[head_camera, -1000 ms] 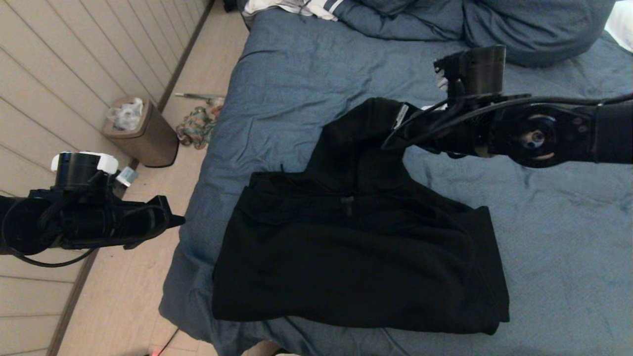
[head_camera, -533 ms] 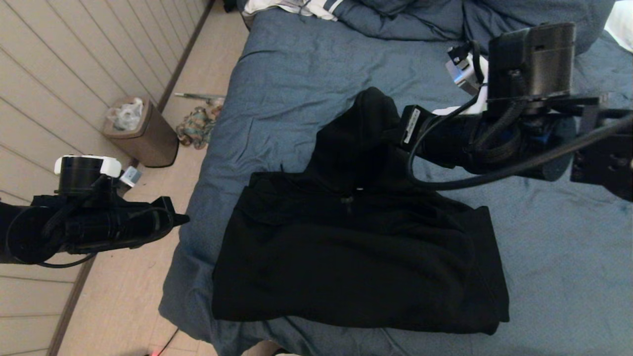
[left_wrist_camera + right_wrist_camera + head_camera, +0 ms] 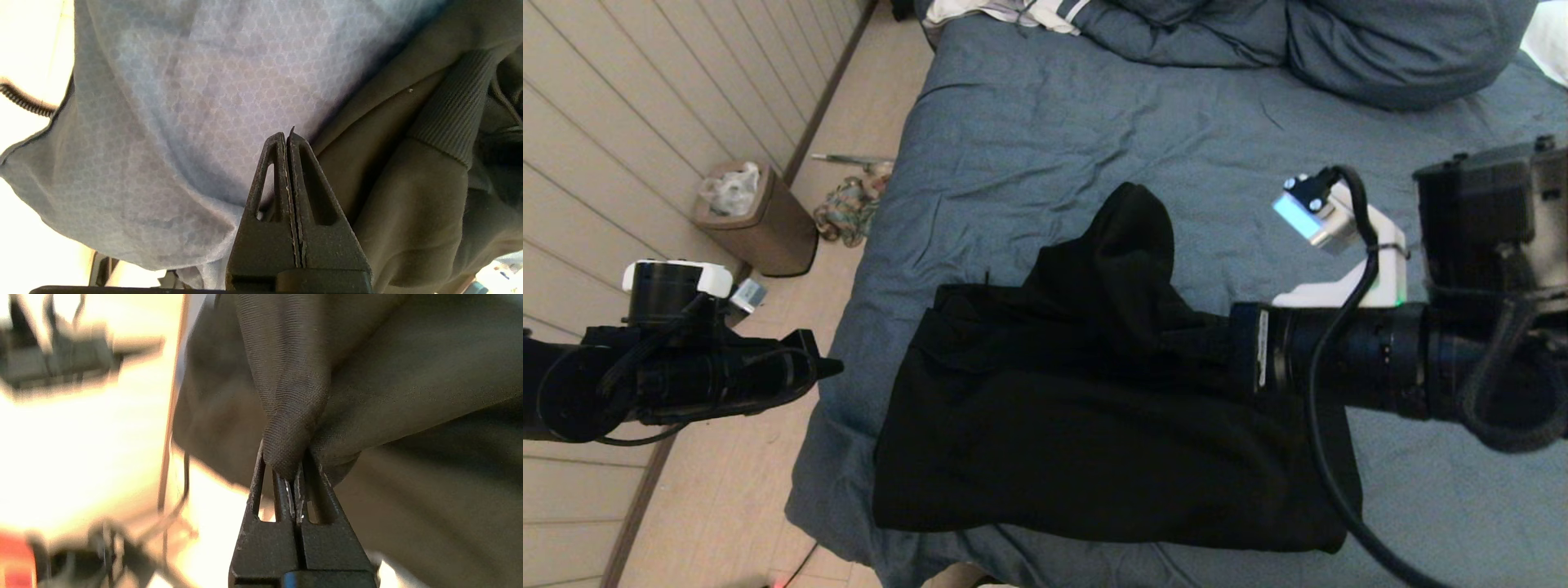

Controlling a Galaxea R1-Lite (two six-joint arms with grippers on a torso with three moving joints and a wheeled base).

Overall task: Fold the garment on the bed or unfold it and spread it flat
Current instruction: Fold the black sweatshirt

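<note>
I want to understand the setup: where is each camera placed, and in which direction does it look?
Head view: on the head, looking down at the bed and garment; both arms show.
Left wrist view: behind the shut left gripper, facing the bed's edge.
Right wrist view: behind the right gripper, shut on garment fabric.
All three views share the garment.
</note>
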